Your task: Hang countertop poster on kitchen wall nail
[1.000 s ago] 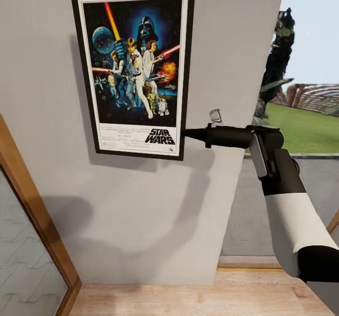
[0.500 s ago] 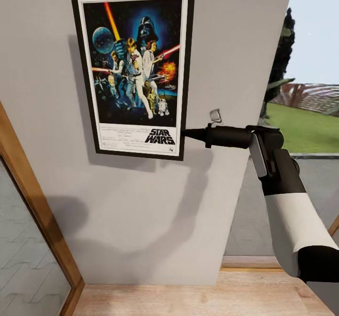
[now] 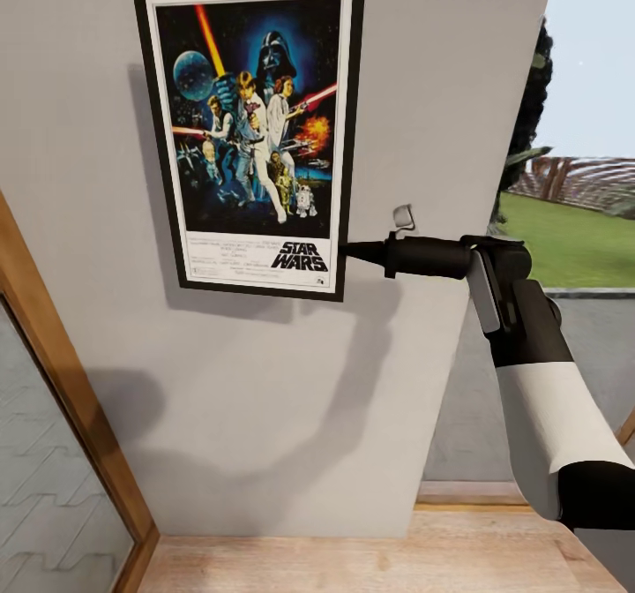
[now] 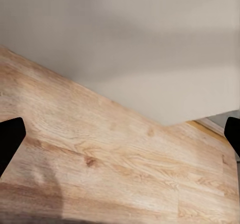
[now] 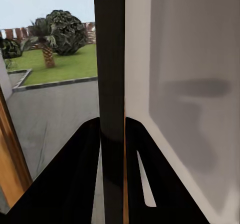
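The poster stands upright and just in front of the grey wall, with its "STAR WARS" strip at the bottom. My right gripper reaches in from the right and is shut on the poster's lower right edge. In the right wrist view the black frame edge runs between the two fingers of the right gripper. My left gripper hangs open over the wooden floor, holding nothing. A wall nail shows just above my right gripper, and the kitchen countertop is out of view.
A wooden door frame with glass slants up at the left. Wooden floor lies below the wall. To the right of the wall's end, an opening looks onto a lawn and trees.
The whole view has shifted a little, so more wall shows at the right. The poster and my right gripper keep their places against each other.
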